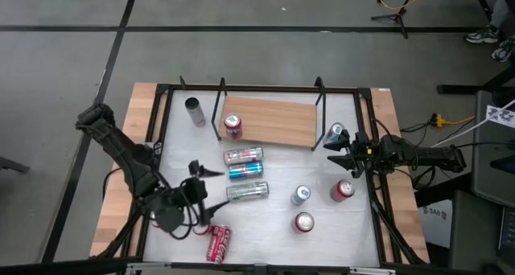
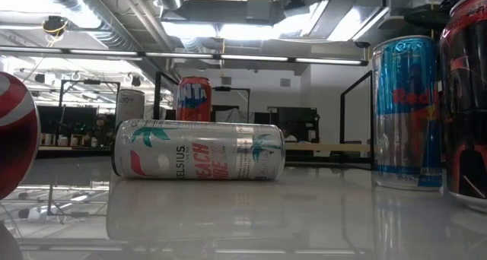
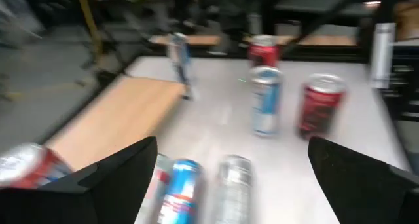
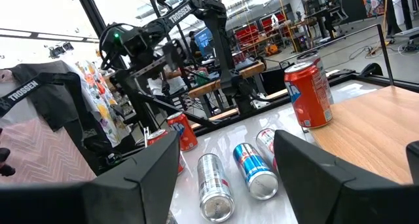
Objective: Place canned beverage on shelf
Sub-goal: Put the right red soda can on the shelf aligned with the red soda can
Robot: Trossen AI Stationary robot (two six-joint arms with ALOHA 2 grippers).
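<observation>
The shelf (image 1: 273,120), a light wooden board with black rod brackets, stands at the table's far side, and an upright red can (image 1: 232,126) stands on its left end; the can also shows in the right wrist view (image 4: 309,93). Three cans lie side by side in front of the shelf: silver-red (image 1: 243,155), blue (image 1: 246,170) and silver (image 1: 247,191). My left gripper (image 1: 211,190) is open and empty, hovering just left of the silver can (image 3: 232,185). My right gripper (image 1: 338,152) is open and empty beside the shelf's right end, next to an upright blue can (image 1: 336,133).
Upright cans stand at the table's right: one blue-silver (image 1: 300,195) and two red (image 1: 343,190), (image 1: 303,222). A slim silver can (image 1: 195,110) stands left of the shelf. A red can (image 1: 218,243) lies near the front edge. A black frame (image 1: 165,114) borders the white tabletop.
</observation>
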